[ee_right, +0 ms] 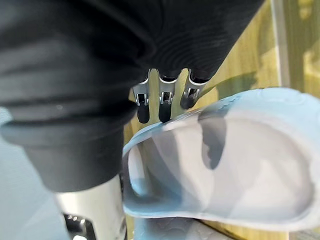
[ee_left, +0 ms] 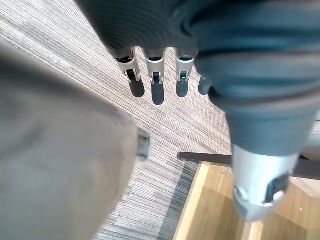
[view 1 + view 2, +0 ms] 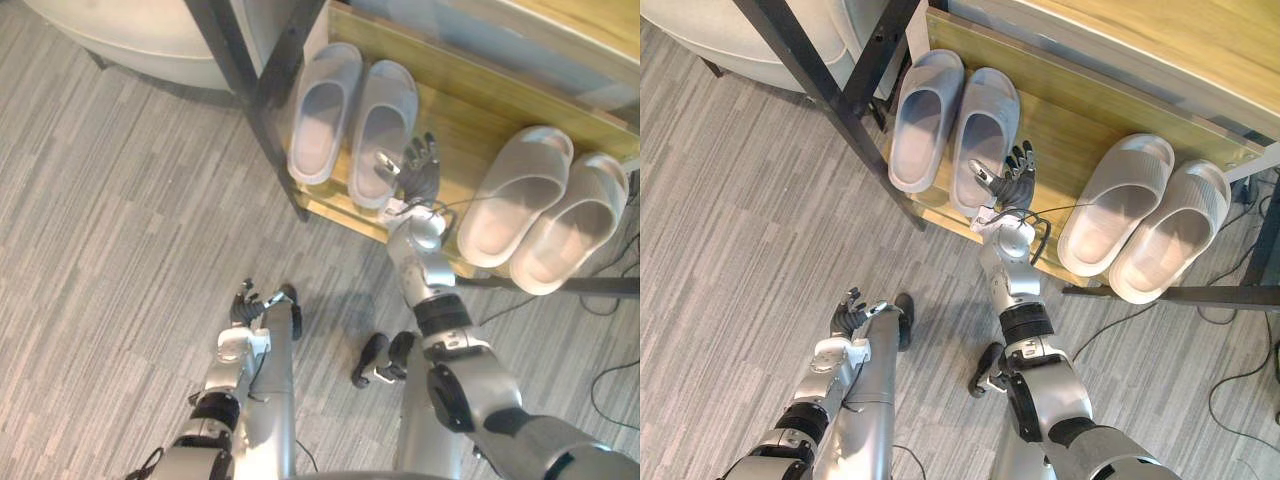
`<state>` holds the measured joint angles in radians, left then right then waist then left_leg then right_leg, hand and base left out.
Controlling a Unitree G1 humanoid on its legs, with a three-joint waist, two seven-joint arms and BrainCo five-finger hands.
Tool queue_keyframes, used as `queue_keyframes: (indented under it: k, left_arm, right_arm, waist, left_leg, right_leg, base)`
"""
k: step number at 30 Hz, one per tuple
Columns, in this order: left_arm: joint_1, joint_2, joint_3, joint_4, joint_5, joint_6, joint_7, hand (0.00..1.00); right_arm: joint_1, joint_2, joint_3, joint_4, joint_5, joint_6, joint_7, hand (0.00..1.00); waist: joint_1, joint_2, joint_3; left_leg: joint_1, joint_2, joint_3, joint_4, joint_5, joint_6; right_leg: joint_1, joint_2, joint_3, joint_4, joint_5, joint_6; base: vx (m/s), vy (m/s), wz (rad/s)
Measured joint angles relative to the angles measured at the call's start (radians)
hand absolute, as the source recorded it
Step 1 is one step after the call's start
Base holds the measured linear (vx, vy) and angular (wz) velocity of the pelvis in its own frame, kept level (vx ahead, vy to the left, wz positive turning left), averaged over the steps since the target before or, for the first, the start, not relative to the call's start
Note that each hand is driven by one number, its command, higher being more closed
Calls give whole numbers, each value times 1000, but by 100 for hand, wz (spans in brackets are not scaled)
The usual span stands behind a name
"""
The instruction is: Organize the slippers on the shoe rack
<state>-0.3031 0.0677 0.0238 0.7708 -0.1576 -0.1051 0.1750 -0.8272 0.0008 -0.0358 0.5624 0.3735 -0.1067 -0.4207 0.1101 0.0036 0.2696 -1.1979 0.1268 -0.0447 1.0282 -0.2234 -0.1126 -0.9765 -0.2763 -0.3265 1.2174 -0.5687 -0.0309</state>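
On the shoe rack's shelf [image 3: 468, 135] sits one slipper pair [image 3: 352, 120]; a second pair [image 3: 545, 205] lies at its four o'clock.

Bare strip of shoe rack shelf [image 3: 1065, 135] lies free between the grey-blue slipper pair [image 3: 930, 110] and the beige slipper pair [image 3: 1120, 205]. The right robot hand [image 3: 1008, 180] occupies its near end. A black frame post [image 3: 830, 95] blocks the shelf's left end. The carpet floor [image 3: 730, 220] is free.
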Motion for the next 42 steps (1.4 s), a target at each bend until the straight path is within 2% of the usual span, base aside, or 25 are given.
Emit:
queue_keyframes:
  k: [9,13,22,31,37,42]
  left_arm:
    - [-6,-40,0,-1,0,-11,0,0]
    - [-19,-62,2,6,0,-17,8,0]
    - [-22,-74,30,7,0,-16,19,0]
    - [-30,-83,39,17,0,-18,20,0]
    - [-29,-92,76,34,0,-15,18,0]
    - [-13,-94,78,48,0,-13,16,0]
  right_arm:
    - [-47,11,0,50,117,-4,14,0]
    - [-58,30,0,72,188,-25,25,0]
    - [-65,38,9,93,235,-38,55,0]
    - [-75,34,11,118,209,-32,65,0]
    - [-61,-3,32,120,107,7,92,0]
    - [-48,-11,49,119,17,9,126,0]
  waist:
    - [1,0,0]
    - [1,0,0]
    - [2,1,0]
    - [4,2,-1]
    - [2,4,0]
    - [-1,5,2]
  left_leg:
    - [13,21,6,-3,4,-4]
    - [13,26,3,-3,5,-6]
    - [14,35,2,-2,5,-7]
    - [17,36,2,-2,6,-9]
    - [48,39,5,-14,7,-10]
    - [111,60,22,-63,11,-6]
  right_leg:
    - [0,17,7,-3,7,-11]
    - [0,24,6,-3,8,-12]
    - [0,31,6,-3,9,-15]
    - [2,32,6,-3,10,-17]
    - [32,36,6,-18,13,-18]
    - [87,63,12,-90,46,-8]
  base:
    - [-24,3,-6]
    - [-6,2,-1]
    - [-3,3,-1]
    - [0,0,0]
    - [1,4,-1]
    - [11,48,-15]
